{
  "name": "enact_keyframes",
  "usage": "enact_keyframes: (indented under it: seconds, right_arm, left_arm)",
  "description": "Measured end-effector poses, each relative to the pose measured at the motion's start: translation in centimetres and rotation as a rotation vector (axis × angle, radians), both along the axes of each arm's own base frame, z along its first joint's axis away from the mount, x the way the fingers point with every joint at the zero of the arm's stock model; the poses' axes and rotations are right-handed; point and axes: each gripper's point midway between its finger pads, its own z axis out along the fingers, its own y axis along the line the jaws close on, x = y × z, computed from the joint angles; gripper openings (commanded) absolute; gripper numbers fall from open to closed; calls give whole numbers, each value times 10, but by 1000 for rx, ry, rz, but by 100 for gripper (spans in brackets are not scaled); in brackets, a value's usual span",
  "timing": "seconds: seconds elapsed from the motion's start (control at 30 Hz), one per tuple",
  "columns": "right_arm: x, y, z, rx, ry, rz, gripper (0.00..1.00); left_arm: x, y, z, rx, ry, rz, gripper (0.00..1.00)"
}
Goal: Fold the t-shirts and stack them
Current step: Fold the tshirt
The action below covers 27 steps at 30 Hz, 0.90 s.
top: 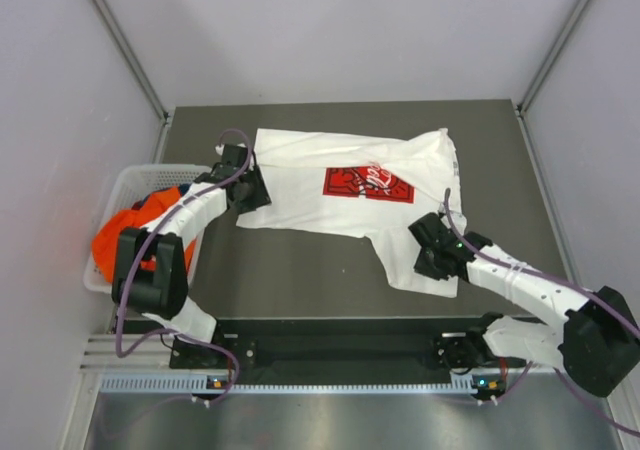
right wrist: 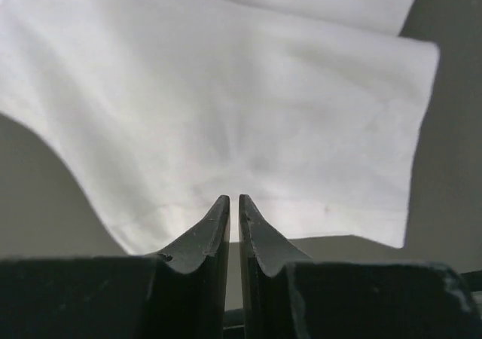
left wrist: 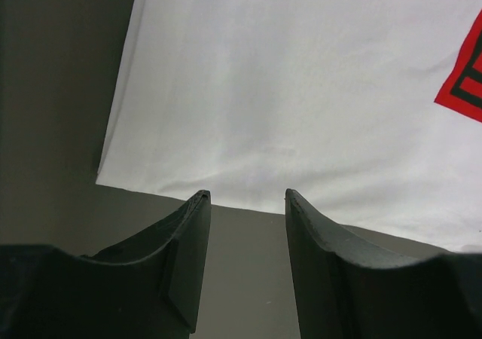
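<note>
A white cotton t-shirt (top: 300, 170) with a red rectangular chest print (top: 368, 183) lies spread, print up, across the far half of a dark grey table (top: 300, 280), as two white-and-black robot arms work at its opposite ends. The cloth is rumpled along its right side, where one short sleeve points toward the near edge.

At the shirt's left edge, the left gripper (top: 255, 185) hangs low with its two black fingers (left wrist: 188, 241) standing well apart. Nothing lies between them. In the wrist view the fingertips reach just over the shirt's near hem, with bare table showing between the fingers.

At the near right, the right gripper (top: 428, 250) sits over the sleeve. Its fingers (right wrist: 215, 233) are drawn almost together, with only a thin slit between the tips, which lie right at the sleeve's hem. Whether they pinch any cloth there cannot be told from the pictures.

Off the table's left side stands a white plastic lattice basket (top: 130, 175). A bright orange t-shirt (top: 108, 242) is bunched inside it and spills over its near rim, and a dark blue t-shirt (top: 155, 202) shows beside it, partly hidden by the left arm's upper link. Both lie well apart from the white shirt.
</note>
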Motion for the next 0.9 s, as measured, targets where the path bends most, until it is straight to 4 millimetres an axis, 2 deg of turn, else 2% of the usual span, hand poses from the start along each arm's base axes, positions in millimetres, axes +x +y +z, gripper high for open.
enact_keyframes:
  seconds: [0.1, 0.23, 0.33, 0.43, 0.57, 0.73, 0.8, 0.9]
  right_arm:
    - [7, -16, -7, -65, 8, -19, 9]
    - [7, -20, -18, -97, 36, -19, 6]
    - [-6, -28, -31, -117, 82, -54, 9]
    - [-11, -32, -30, -101, 74, -111, 16]
    - [-26, -38, -29, -74, 69, -157, 16]
    - [-43, -36, -29, -71, 102, -157, 17]
    - [-48, -36, -28, -66, 110, -157, 21]
    - [-50, -36, -22, -52, 95, -159, 34]
  left_arm:
    - [-1, -1, -11, -1, 33, 0, 50]
    - [-1, 1, -16, 5, 44, 22, 49]
    - [1, 7, -24, 26, 49, 58, 49]
    - [-4, 14, -41, 50, 81, 91, 48]
    - [-16, 23, -67, 85, 143, 138, 47]
    - [-16, 26, -66, 80, 123, 182, 47]
    - [-22, 29, -65, 85, 119, 199, 48]
    - [-35, 37, -57, 103, 112, 227, 49]
